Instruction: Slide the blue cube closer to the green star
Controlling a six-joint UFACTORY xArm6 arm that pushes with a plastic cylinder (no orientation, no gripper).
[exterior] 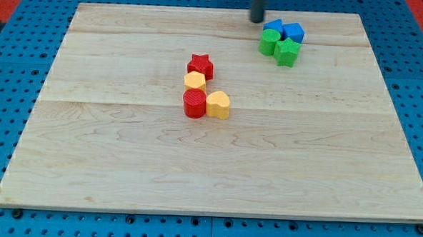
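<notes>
Near the board's top edge, my tip (256, 20) sits left of the blue cube (294, 31); no claw here; a crooked push could knock the green star (286, 52) away.

No text, label, brand, number or sign can be read anywhere. The wooden board (216, 176) is bare grain, and the blocks standing on it, such as the blue cube (294, 31) and the green star (286, 52), have plain unmarked faces.
</notes>
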